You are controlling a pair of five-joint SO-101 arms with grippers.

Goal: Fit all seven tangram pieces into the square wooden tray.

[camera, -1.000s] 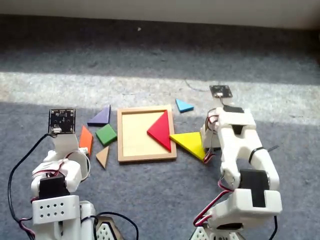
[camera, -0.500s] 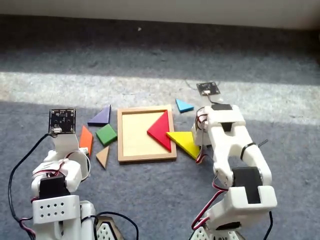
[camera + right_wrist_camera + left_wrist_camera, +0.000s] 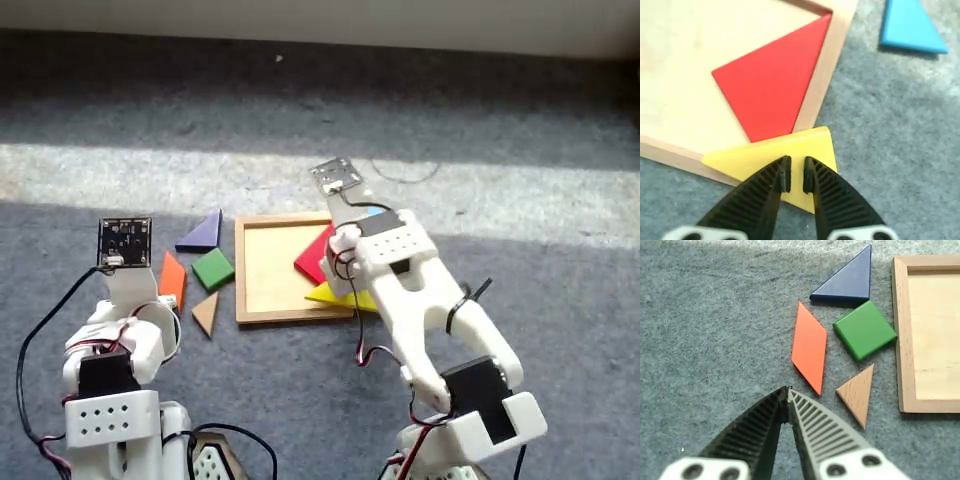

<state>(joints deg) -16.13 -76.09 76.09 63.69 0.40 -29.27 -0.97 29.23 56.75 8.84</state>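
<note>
Frankly, most of the job was not done. My right jaws (image 3: 796,175) stood all but together, a thin slit between the tips, poised over the yellow triangle (image 3: 790,147). I could not tell whether they pressed on it or merely hung above it, and I saw nothing clamped between them. That triangle lay right under the tips, its long edge lapping over the rim of the square wooden tray (image 3: 680,60), so I judged it half delivered rather than seated. Just ahead of the tips the red triangle (image 3: 775,85) lay flat on the tray floor against one wall, the only piece I would have counted as placed. Farther ahead, outside the tray, the light blue triangle (image 3: 910,27) sat on the table (image 3: 700,315). My left jaws (image 3: 788,392) were closed tip to tip on nothing. The orange parallelogram (image 3: 809,347) lay just ahead of them, its near corner close to the tips. The green square (image 3: 865,330) and the dark blue triangle (image 3: 850,280) were beyond it, and the plain wooden triangle (image 3: 857,395) lay off to the tray side. By my reckoning one of the seven was in, one was at the rim, and five waited outside.
</note>
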